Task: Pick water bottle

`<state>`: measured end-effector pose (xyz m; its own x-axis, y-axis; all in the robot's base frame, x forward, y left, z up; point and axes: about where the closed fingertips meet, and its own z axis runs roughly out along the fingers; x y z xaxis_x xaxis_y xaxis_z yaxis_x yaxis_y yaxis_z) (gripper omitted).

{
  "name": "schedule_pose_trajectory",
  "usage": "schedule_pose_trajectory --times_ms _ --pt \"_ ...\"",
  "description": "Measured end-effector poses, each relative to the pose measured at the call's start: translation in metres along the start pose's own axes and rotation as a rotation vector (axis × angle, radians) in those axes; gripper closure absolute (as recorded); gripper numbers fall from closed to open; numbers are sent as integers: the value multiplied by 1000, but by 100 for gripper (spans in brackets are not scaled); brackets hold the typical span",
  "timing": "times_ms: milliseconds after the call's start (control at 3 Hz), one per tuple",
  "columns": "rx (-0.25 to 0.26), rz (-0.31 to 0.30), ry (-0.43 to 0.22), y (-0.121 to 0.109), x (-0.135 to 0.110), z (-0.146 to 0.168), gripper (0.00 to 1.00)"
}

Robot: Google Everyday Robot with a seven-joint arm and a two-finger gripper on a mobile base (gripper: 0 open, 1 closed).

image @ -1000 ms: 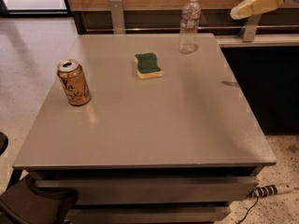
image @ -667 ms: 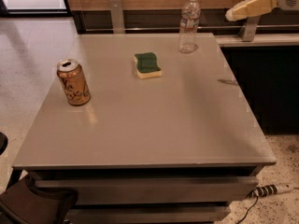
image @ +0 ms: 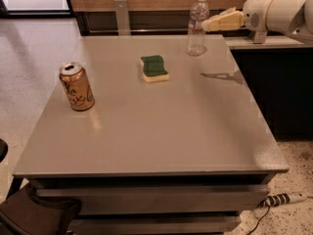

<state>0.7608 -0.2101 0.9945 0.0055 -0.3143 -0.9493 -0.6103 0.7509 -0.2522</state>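
Note:
The water bottle (image: 197, 25), clear plastic with a white cap and a pale label band, stands upright at the far edge of the grey table (image: 161, 131). My gripper (image: 207, 24) comes in from the upper right on its white arm (image: 276, 11). Its cream fingers (image: 224, 21) point left, with the tips right beside the bottle's right side at label height. I cannot tell whether they touch it.
A copper-gold soda can (image: 77, 86) stands near the table's left edge. A green and yellow sponge (image: 154, 68) lies mid-table towards the back. A dark counter (image: 274, 82) runs along the right. A power strip (image: 286, 198) lies on the floor at the lower right.
My gripper and arm have moved left and a little down, from well right of the bottle to right beside it. The bottle, can and sponge have not moved.

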Motion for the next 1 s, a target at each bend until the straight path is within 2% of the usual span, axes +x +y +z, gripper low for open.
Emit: schedule_pose_trajectory --times_ms 333,1000 --pt "-10 67 -45 2 9 30 0" --pt "-97 174 -91 9 36 92 0"
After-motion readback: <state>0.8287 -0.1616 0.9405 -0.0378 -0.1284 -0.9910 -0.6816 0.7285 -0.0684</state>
